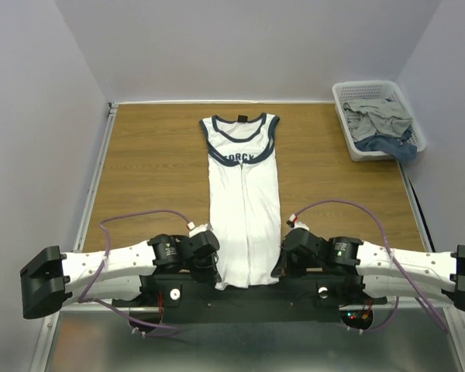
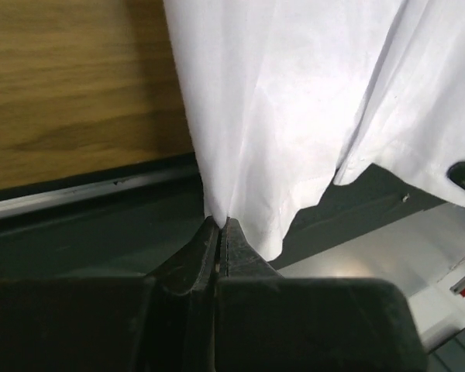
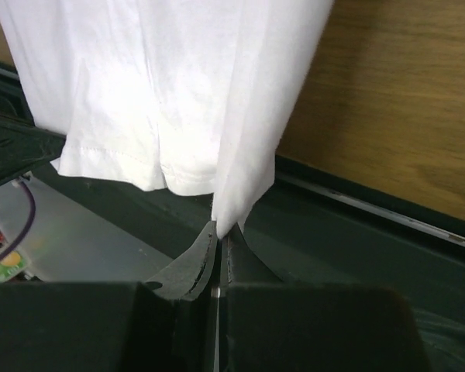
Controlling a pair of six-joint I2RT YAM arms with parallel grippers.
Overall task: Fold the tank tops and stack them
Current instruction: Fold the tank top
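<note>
Side folds appeared done on the tank top (image 1: 244, 201); left gripper (image 2: 219, 229) and right gripper (image 3: 219, 232) pinched its near hem corners, crosswise folding and stacking outstanding.

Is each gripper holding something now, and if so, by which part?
Both hold the white tank top near its bottom hem: the left gripper pinches its lower left corner, the right gripper its lower right corner.

White, navy-trimmed tank top (image 1: 244, 209) in narrow lengthwise fold, neckline farthest.
</note>
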